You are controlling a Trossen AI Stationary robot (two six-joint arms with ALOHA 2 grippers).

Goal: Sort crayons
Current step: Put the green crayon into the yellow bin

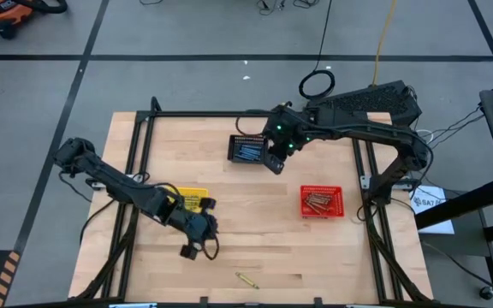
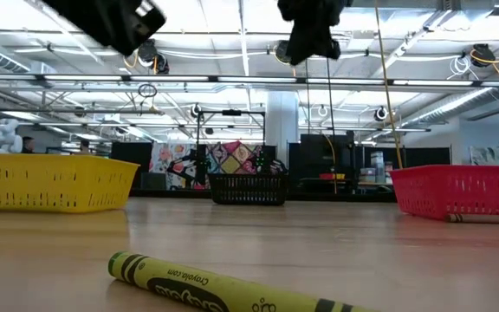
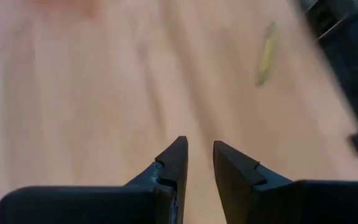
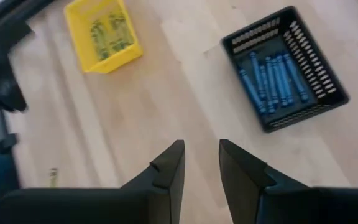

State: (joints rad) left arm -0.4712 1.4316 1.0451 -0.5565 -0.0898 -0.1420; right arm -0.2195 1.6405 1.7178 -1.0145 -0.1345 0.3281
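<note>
One loose yellow-olive crayon (image 1: 246,280) lies flat on the wooden table near its front edge, big in the low view's foreground (image 2: 215,290) and also seen in the left wrist view (image 3: 266,53). Blue crayons (image 4: 272,81) lie in the black basket (image 1: 248,150), yellow ones in the yellow basket (image 4: 104,31), brown-red ones in the red basket (image 1: 322,202). My left gripper (image 3: 199,144) hovers open above bare table (image 1: 199,250), short of the loose crayon. My right gripper (image 4: 201,146) hangs open high beside the black basket (image 1: 274,161), nothing between its fingers.
The three baskets stand in a triangle on the table: yellow (image 2: 50,182) left, black (image 2: 248,186) far centre, red (image 2: 462,191) right. A dark metal frame (image 1: 144,128) runs along the table's sides. Bare wood lies between the baskets and the front edge.
</note>
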